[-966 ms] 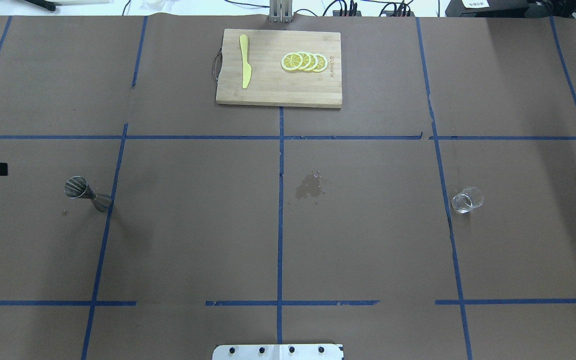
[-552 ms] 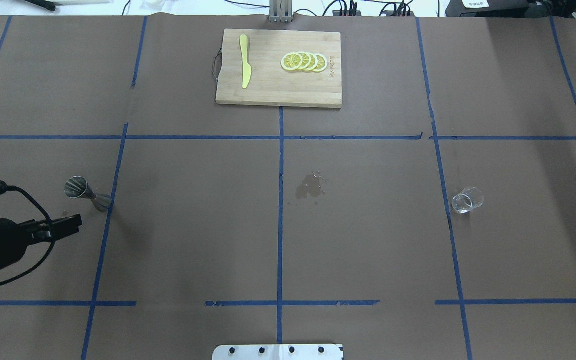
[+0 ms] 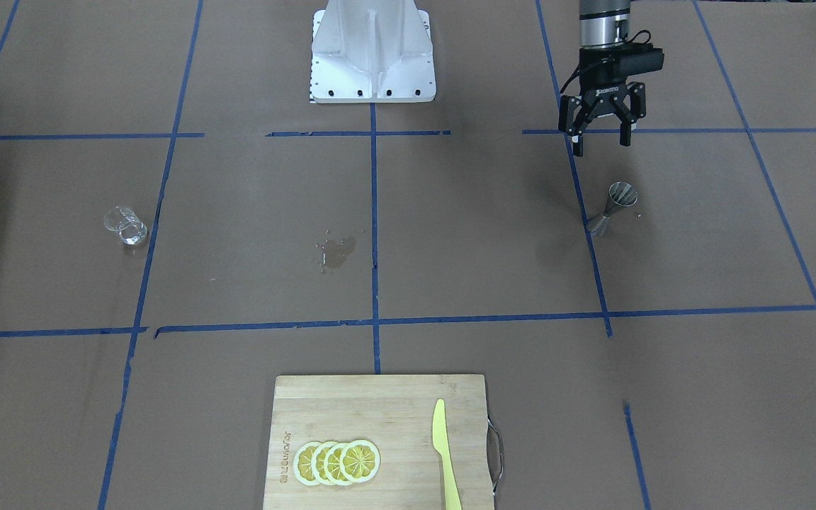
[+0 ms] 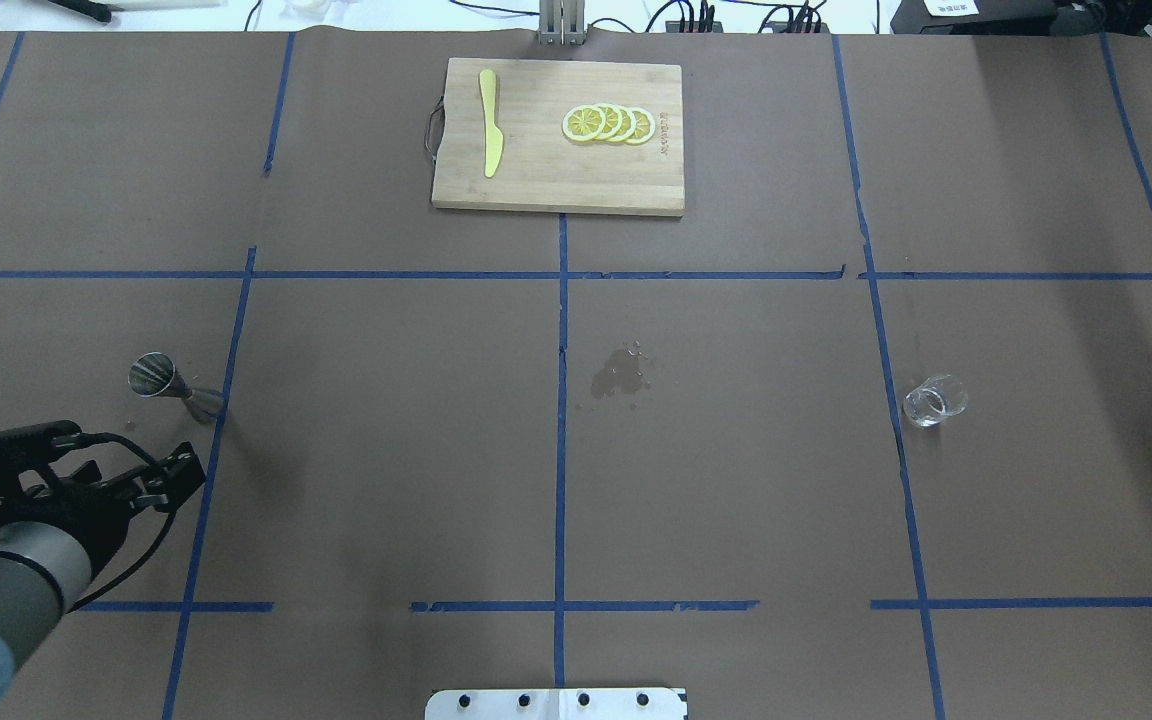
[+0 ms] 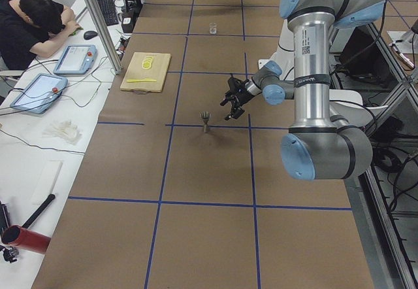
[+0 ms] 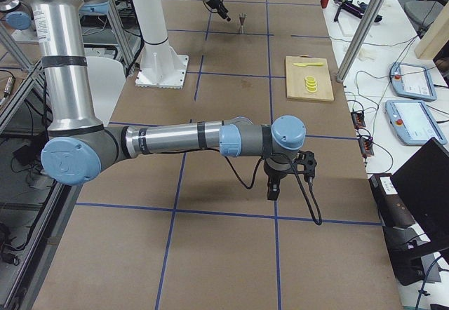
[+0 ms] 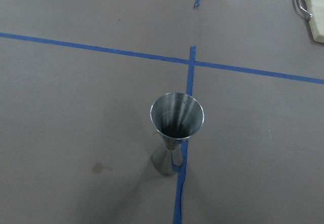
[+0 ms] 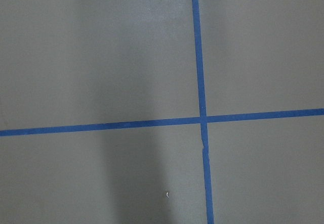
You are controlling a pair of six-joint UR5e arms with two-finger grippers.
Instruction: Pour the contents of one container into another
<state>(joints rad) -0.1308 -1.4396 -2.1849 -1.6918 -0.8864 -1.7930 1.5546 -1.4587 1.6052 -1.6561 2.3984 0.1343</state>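
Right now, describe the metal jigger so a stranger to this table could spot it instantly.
On the brown table gridded with blue tape, look to the robot's left side, opposite the clear glass. Standing on a tape line just beyond the left claw is the jigger: the only metal, hourglass-shaped cup.

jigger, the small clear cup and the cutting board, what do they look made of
Jigger: metal, likely stainless steel; grey brushed sheen with streaked reflections inside its cone.
Small clear cup: glass or clear plastic, cannot tell which; the brown table shows through it.
Cutting board: wood, perhaps bamboo; pale tan with straight strip grain.
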